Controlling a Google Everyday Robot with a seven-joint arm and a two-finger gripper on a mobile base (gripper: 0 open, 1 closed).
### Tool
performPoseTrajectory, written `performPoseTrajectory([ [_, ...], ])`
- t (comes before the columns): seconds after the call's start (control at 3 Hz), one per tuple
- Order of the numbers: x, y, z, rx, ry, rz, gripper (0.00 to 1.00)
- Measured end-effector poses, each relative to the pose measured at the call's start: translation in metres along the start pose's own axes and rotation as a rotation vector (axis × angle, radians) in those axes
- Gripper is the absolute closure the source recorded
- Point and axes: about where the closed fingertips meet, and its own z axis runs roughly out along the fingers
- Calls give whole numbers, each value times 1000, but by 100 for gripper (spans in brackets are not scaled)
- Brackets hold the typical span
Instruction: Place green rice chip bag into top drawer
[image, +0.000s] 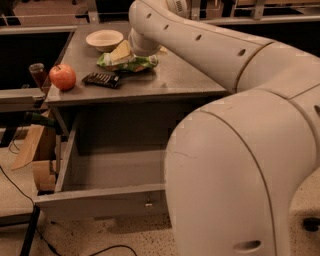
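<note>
**Claw above the bag, drawer open**

Arm reaches across the table (190, 80) from the right. Gripper (121, 52) sits low at the green chip bag (136, 63), right over its middle; can't tell whether it is open, closed or gripping. Bag lies flat on the tabletop, near the back. Pale bowl (104, 40) just behind it. Dark ridged bar (101, 79) in front and left of it, red apple (62, 76) further left by the edge. Top drawer (100, 205) stands pulled out under the tabletop, well apart from the bag.
</note>
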Motion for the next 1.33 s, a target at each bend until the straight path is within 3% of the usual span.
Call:
performPoseTrajectory([
  [0.33, -2, 3, 2, -9, -6, 0, 0],
  [1.33, -18, 34, 10, -103, -29, -41, 0],
])
